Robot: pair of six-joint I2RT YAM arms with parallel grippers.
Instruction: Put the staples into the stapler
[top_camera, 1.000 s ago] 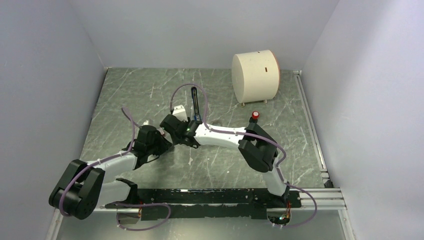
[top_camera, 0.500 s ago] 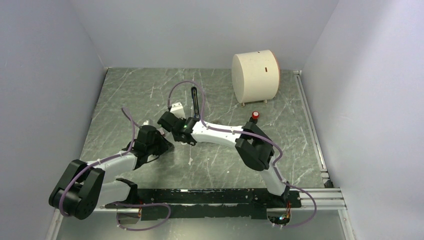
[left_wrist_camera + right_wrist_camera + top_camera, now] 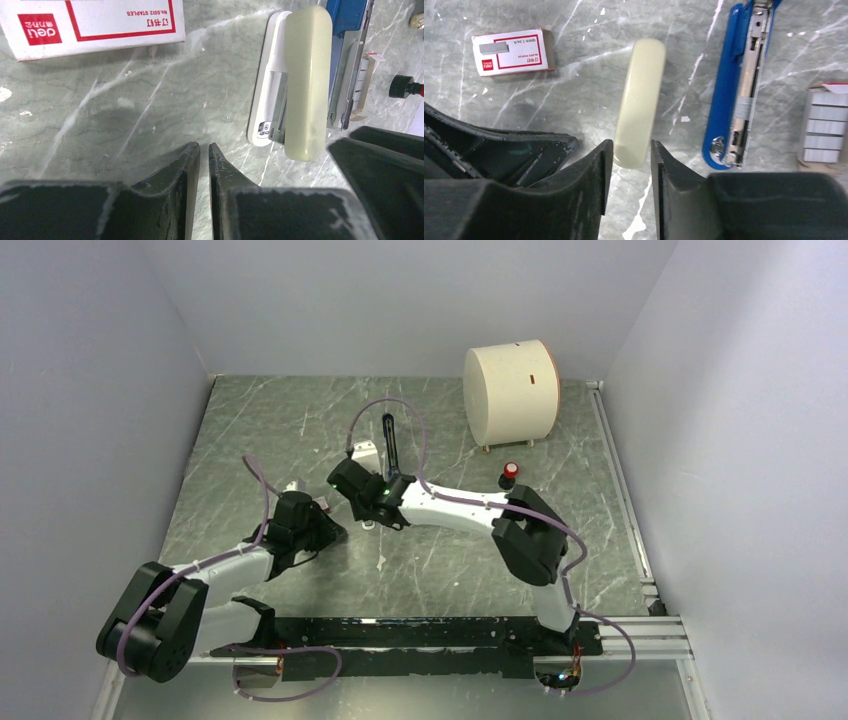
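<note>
Your right arm has swung a little to the right since half a second ago, its elbow farther out and its hand (image 3: pixel 630 150) carried along with it. Your left arm has stayed put. The right hand now sits over the surface (image 3: pixel 589 30) with its fingers apart on either side of the near end of a cream bar (image 3: pixel 640 95), which is the top of a white-based stapler. You cannot tell whether the pads actually press it.

The blue stapler (image 3: pixel 740 90) lies on the surface to the right of the cream bar, apart from it. It is opened out with its grey metal channel facing up, and neither hand touches it. Staple strips (image 3: pixel 825 122) sit stacked at the right edge of the right wrist view, just beyond the blue stapler. A closed staple box (image 3: pixel 511 51) with a red border lies off to the left. Your left hand (image 3: pixel 204 155) is closed to a thin slit with nothing between its fingers, pointing at bare surface beside the cream bar.
</note>
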